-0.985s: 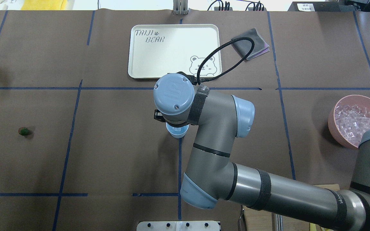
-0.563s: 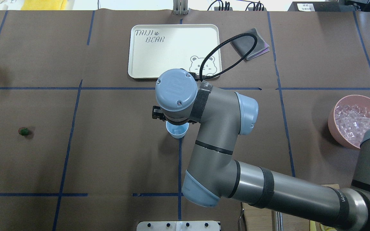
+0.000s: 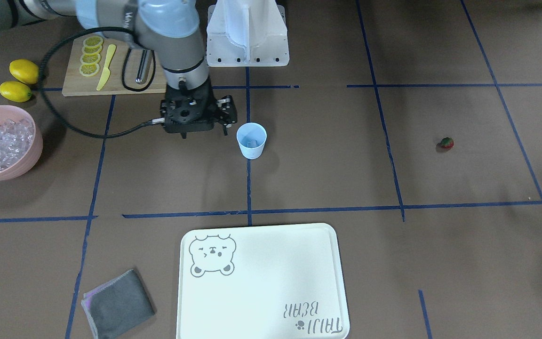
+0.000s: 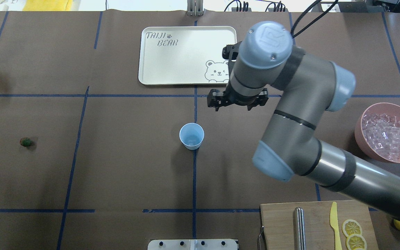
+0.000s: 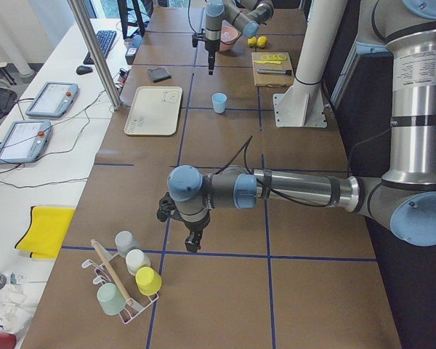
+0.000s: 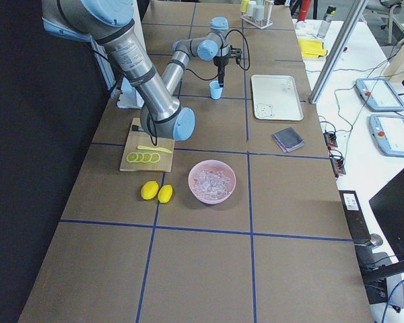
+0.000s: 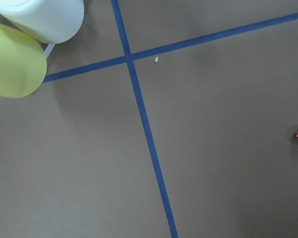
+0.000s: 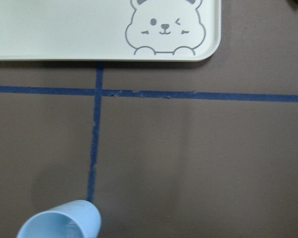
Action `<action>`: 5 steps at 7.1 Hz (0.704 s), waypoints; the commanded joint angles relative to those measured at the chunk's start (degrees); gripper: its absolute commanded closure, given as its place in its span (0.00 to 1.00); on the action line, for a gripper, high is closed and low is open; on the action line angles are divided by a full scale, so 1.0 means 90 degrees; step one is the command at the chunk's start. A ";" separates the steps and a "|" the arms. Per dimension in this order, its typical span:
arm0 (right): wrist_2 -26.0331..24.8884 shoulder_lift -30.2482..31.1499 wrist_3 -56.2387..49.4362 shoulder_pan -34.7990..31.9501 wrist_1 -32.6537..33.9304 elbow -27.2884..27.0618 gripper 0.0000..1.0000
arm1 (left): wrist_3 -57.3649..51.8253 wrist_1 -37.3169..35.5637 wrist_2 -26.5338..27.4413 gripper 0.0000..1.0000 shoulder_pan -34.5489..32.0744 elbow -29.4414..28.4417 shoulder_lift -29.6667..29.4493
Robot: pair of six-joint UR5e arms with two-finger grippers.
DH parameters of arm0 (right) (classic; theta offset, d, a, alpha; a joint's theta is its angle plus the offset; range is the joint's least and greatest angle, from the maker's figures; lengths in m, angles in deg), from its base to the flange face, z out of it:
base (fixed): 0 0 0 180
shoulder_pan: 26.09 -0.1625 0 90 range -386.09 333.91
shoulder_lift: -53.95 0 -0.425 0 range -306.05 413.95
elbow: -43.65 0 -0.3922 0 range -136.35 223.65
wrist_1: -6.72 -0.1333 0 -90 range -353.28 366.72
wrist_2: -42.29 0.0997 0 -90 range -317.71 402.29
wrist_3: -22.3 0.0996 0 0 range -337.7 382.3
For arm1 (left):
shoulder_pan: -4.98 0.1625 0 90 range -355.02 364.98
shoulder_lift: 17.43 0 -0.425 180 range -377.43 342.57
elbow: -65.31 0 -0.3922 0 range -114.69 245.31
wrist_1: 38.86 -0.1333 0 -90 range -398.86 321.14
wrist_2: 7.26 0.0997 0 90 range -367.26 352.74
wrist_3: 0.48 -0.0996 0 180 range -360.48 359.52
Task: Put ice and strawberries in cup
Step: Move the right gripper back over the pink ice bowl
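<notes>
**Strawberry lies off to one side of my nearer tool, far from the cup**

My left gripper [image 5: 193, 246] hangs fingers-down over a crossing of blue tape lines [image 7: 128, 58] at my left end of the brown paper-covered table [image 4: 123, 166]. It is just beside a yellow plastic cup [image 7: 12, 59] and a white plastic cup [image 7: 44, 17]. Only the side camera shows the tool itself, so I cannot tell whether its fingers are apart or together.

The small red strawberry with a green leafy top [image 4: 26, 141] lies on the bare table near it, at the very right edge of my left wrist camera. It is off to one side of the tool, not under it. In my judgement the coming move hangs on that offset: my left arm is much the nearer, but it must shift sideways before coming down. The fruit seems to lie on its side with the leafy end toward the cup, though it is too small to be sure.

Well apart, at mid-table, the small pale-blue plastic tumbler [image 4: 191, 136] stands upright on a tape line. Something pale and glassy may sit in its bottom.

My right gripper [image 4: 236, 100] hovers above the table, pointing down, on the tumbler's right between it and the cream bear-printed tray [image 4: 186, 52]. It touches neither, and the spacing of its fingers is not clear.

Farthest, at my right end, the large pink bowl [image 4: 358, 132] holds the small clear ice cubes [image 4: 387, 133].
</notes>
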 commanded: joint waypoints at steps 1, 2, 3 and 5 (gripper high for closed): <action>0.0667 0.1283 -0.1880 -0.1051 -0.0039 -0.0577 0.00 | 0.0002 0.0017 0.0004 0.00 0.0000 -0.0010 0.0000; 0.0921 0.1763 -0.2855 -0.1539 -0.0039 -0.0627 0.00 | 0.0002 0.0017 -0.0006 0.00 0.0000 0.0000 0.0000; 0.1349 0.2173 -0.3774 -0.2105 -0.0039 -0.0647 0.00 | 0.0002 -0.0002 -0.0006 0.00 0.0000 0.0010 0.0000; 0.1820 0.3071 -0.5473 -0.2975 -0.0039 -0.0783 0.00 | 0.0002 -0.0002 -0.0006 0.00 0.0000 0.0020 0.0000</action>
